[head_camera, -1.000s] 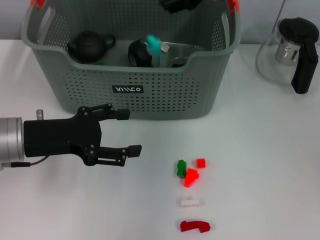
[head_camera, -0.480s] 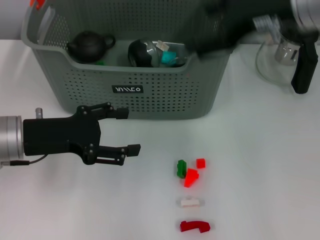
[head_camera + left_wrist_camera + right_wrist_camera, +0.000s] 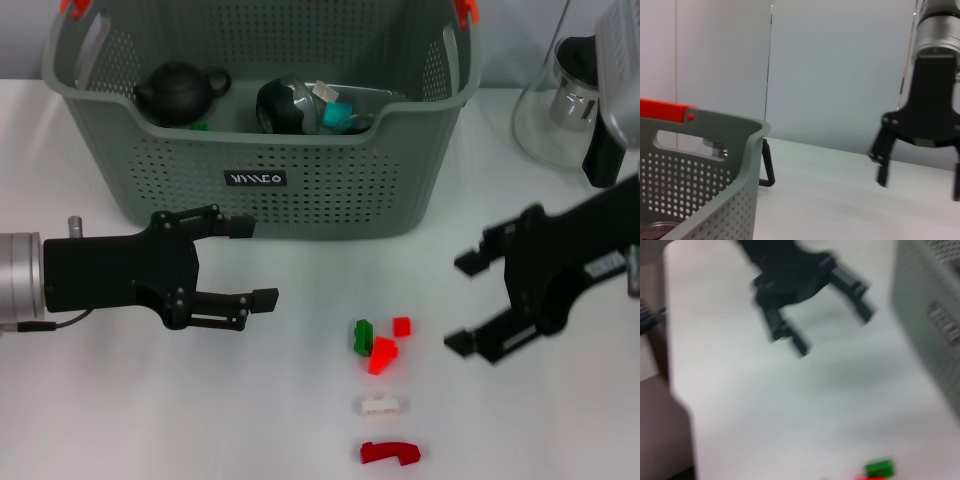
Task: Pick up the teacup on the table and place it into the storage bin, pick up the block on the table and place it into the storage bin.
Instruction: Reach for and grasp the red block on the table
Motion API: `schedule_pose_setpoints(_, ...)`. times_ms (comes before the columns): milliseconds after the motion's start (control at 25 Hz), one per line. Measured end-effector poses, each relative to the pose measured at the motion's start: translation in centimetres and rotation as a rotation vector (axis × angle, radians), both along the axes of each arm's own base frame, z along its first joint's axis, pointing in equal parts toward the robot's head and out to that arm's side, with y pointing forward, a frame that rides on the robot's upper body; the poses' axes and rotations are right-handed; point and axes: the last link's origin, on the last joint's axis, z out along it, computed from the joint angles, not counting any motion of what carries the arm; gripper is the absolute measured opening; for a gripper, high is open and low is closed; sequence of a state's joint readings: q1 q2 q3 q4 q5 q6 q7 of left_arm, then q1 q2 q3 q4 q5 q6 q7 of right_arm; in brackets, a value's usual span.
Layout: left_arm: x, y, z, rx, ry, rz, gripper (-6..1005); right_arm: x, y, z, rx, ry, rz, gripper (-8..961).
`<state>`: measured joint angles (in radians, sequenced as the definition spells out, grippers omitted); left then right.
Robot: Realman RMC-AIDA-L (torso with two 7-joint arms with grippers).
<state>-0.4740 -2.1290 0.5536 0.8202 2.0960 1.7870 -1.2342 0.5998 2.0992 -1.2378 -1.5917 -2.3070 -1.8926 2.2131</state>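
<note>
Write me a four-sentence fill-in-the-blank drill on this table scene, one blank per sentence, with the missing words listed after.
1. The dark teapot sits inside the grey storage bin, toward the robot's ____ side.
2. The right gripper hangs over the table with its jaws ____.
3. The green block touches a ____ block.
4. The left gripper, jaws open, is in front of the bin and holds ____.

Missing words: left; open; red; nothing

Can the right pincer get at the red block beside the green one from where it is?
Probably yes: the right pincer is open, and only bare table lies between it and the red block.
</note>
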Motion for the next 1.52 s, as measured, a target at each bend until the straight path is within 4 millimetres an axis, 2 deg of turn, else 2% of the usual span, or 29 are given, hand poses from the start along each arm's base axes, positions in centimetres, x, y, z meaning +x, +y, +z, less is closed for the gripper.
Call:
schedule_pose_setpoints(480, -0.5, -0.3, 0.2, -0.001, 0.014, 0.008, 919, -0.3, -0.4, -0.3, -0.039, -0.023, -0.003, 911)
schedule_pose_setpoints(640, -0.6, -0.3, 0.3, 0.000, 0.014, 0.013, 919, -0.5, -0.3, -1.0, -0.065, -0.040, 0.008, 911)
schedule_pose_setpoints(1120, -0.9, -0.8, 0.8, 0.005, -0.005, 0.025, 920, -0.5, 0.0, -6.5, -0.180, -0.234, 0.048, 896)
schedule_pose_setpoints(1360, -0.9, -0.9, 0.8, 0.005, -0.005, 0.025, 920, -0.6, -0.3, -9.2, -0.224, -0.273, 0.088, 864)
schedule_pose_setpoints(1520, -1.0, -0.9, 0.7, 0.006, -0.005, 0.027, 919, -0.4, -0.6, -10.4, -0.248, -0.296, 0.107, 841)
